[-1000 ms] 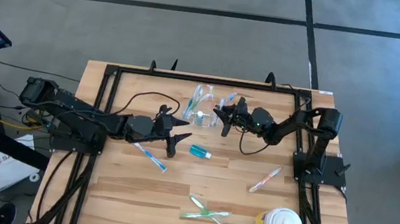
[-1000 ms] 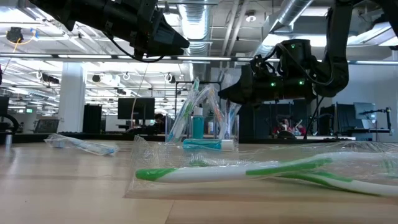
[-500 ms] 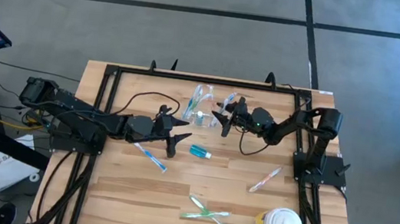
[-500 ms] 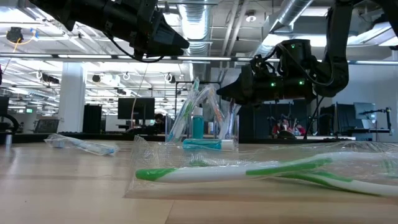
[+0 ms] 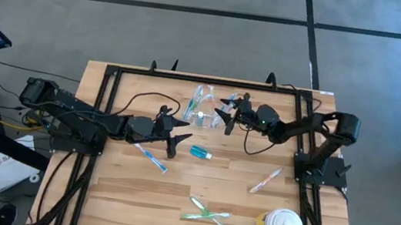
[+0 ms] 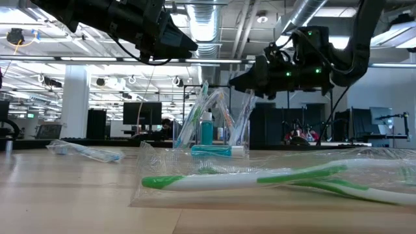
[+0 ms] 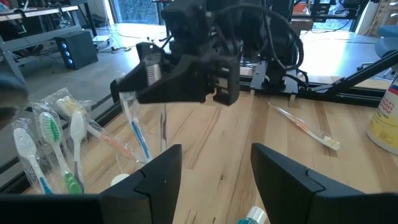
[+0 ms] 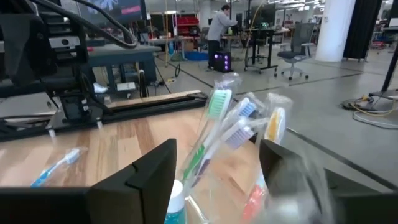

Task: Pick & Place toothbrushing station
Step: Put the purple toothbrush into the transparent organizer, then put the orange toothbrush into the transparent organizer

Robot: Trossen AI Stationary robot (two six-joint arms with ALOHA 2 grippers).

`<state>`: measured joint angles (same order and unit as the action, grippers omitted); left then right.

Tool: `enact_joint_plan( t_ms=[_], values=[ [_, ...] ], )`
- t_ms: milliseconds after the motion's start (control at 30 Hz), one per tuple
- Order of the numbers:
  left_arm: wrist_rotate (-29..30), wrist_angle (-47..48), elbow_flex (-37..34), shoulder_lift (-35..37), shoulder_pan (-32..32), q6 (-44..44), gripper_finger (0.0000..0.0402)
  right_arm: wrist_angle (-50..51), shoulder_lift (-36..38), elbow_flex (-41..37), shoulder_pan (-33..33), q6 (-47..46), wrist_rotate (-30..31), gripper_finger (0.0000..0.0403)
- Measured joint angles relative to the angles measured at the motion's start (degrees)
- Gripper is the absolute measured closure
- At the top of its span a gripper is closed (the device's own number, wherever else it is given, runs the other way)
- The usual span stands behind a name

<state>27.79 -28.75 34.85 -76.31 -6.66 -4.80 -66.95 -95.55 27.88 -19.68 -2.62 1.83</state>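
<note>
The small clear plastic holder (image 5: 203, 107), bristling with wrapped toothbrushes, is standing toward twelve o'clock on the wooden table (image 5: 136, 189). The right gripper (image 5: 225, 116) is hovering at its three o'clock, fingers spread, gripping nothing. The left gripper (image 5: 179, 139) is waiting at seven o'clock, fingers apart. The right wrist view is showing the green, blue and orange bristle heads (image 8: 239, 121) close up.

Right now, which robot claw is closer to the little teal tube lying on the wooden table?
The left gripper is nearer, hovering just beside the small teal tube. The right gripper is farther back, open above the clear plastic holder of toothbrushes.
</note>
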Motion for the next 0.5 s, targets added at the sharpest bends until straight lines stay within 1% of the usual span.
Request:
enact_joint_plan(
  t_ms=[133,500],
  values=[
    [0.0,0.02,0.0,0.0,-0.02,-0.02,0.0216,4.27,4.84,0.0,-0.3,1.58,1.03,0.0183],
    [0.0,0.06,0.0,0.0,0.0,-0.01,0.0216,12.82,15.86,0.0,-2.57,2.17,1.11,0.0183]
  ],
)
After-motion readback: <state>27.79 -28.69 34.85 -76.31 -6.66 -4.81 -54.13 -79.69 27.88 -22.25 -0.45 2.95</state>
